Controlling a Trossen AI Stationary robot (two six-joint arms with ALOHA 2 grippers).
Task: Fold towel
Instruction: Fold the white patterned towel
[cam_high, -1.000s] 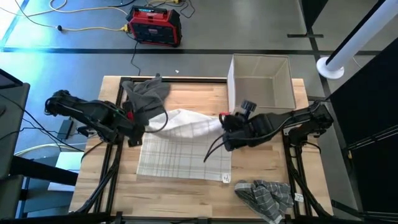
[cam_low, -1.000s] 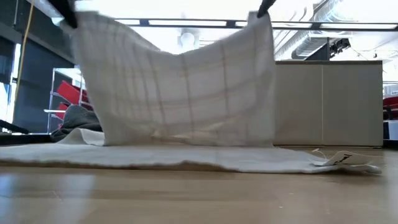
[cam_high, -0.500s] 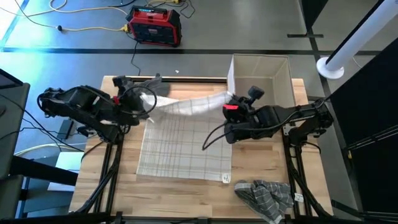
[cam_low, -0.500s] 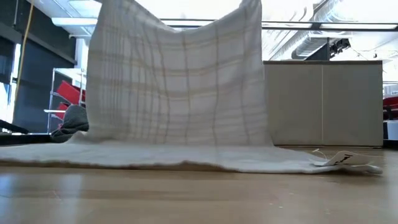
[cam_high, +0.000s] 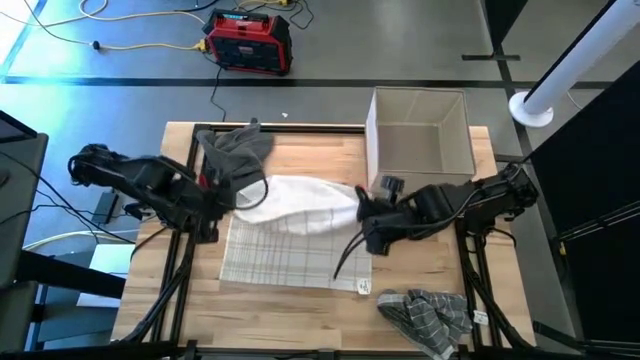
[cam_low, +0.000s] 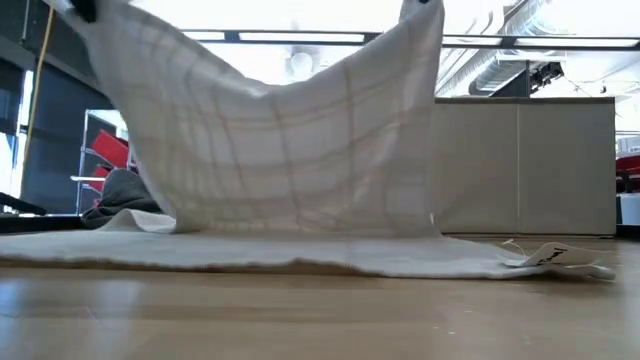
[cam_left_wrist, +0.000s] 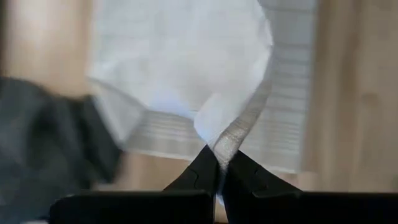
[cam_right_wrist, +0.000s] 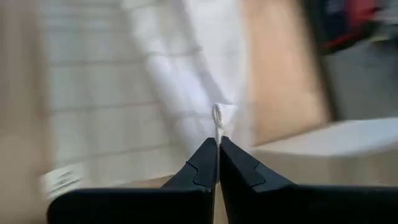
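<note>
both grippers, left (cam_high: 222, 197) at 9 o'clock and right (cam_high: 364, 208) at 3, pinched the towel's (cam_high: 295, 225) corners, lifting its far half.

Towel (cam_high: 290, 235) lies mid-table (cam_high: 300, 300), box (cam_high: 420, 130) behind, cloth (cam_high: 430, 312) in front

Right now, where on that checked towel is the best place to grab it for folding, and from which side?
By its two far corners, from above. The towel lies flat with its near edge on the table, so lifting those corners lets it drape over itself. The left end effector and right end effector each pinch one corner.
</note>
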